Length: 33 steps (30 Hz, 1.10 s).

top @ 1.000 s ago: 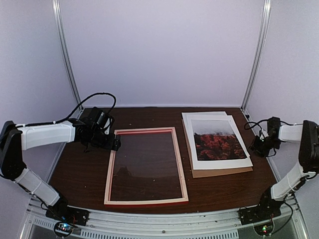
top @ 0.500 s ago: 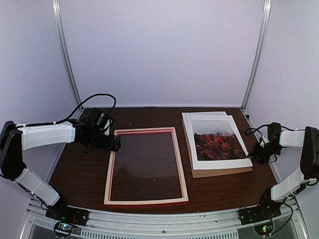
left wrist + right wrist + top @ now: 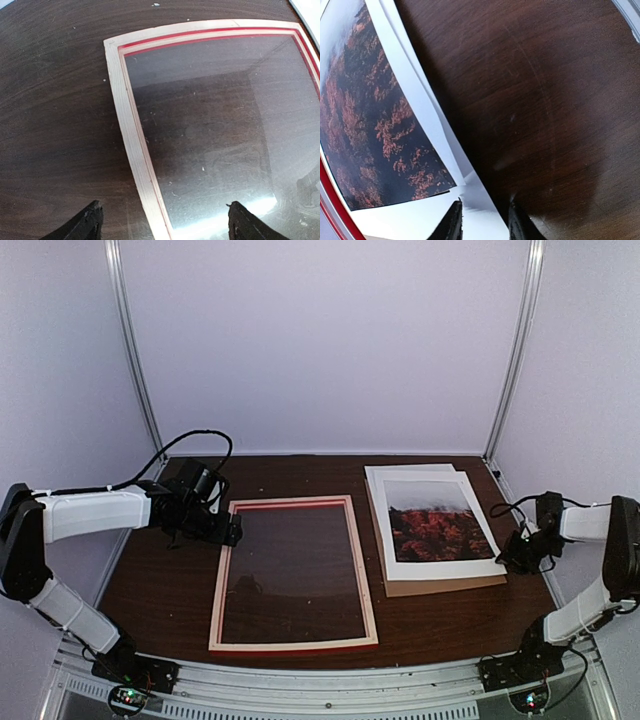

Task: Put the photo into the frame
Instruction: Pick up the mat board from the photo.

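Fingers (image 3: 451, 224) of the right gripper (image 3: 484, 222) are down low at the right side of the table (image 3: 545, 100), jaws parted by just a narrow gap; a white paper corner shows in that gap, and whether it belongs to the top sheet or the one beneath, I cannot tell; nothing looks pinched. Just beyond the tips lies the photo (image 3: 375, 125), flat, red-orange foliage filling the left part of the wrist view, white margins layered along its side.

From above, the right gripper (image 3: 520, 552) sits at the right edge of the stack, close to its near corner; the photo (image 3: 437, 525) is on top, misty sky at the far end, foliage nearer; a white mat board (image 3: 405, 471) peeks out along the far edge; a brown backing board (image 3: 440, 587) shows along the near edge.

Over to the left gripper (image 3: 165, 225): jaws spread wide, gripping nothing, straddling the left rail of the frame (image 3: 131, 130); one tip over bare wood, the other over the glass. In the overhead view the left gripper (image 3: 228, 531) is at the frame's far-left corner; contact with the rail I cannot judge. The frame (image 3: 293, 644) lies flat mid-table (image 3: 160, 580), pale wood up, a thin red line inside the rails, glass reflecting; the photo's stack rests just beside its right rail, a dark strip of tabletop between them.
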Each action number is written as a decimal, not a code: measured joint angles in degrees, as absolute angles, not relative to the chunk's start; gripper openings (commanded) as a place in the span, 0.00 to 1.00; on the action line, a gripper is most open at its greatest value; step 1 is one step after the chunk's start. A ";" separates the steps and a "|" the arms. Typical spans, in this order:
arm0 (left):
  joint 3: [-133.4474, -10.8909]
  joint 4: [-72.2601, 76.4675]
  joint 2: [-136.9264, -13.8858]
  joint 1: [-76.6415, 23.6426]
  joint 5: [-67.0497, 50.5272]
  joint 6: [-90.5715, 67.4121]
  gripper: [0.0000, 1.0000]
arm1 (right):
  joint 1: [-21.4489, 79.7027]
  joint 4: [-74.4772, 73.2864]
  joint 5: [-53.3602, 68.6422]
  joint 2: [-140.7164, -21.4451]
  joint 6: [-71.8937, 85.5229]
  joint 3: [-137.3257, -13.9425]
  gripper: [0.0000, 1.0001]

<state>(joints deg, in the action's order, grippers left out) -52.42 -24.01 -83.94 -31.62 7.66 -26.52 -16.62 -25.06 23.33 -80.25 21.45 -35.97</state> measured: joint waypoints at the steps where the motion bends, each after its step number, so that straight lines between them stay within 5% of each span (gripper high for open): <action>1: -52.38 -24.01 -83.90 -31.62 7.66 -26.52 0.87 | -16.64 -24.95 23.42 -80.25 21.47 -35.86 0.25; 17: -52.16 -24.01 -83.90 -31.62 7.42 -26.55 0.87 | -16.62 -24.67 26.17 -78.37 21.87 -34.44 0.00; 33: -52.16 -24.01 -83.90 -31.62 7.25 -26.70 0.87 | -16.62 -25.08 31.81 -73.97 22.52 -34.46 0.00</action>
<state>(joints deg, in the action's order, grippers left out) -52.16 -24.01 -83.90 -31.62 7.25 -26.70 -16.62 -25.08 31.81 -73.97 22.52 -34.46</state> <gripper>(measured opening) 0.869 0.006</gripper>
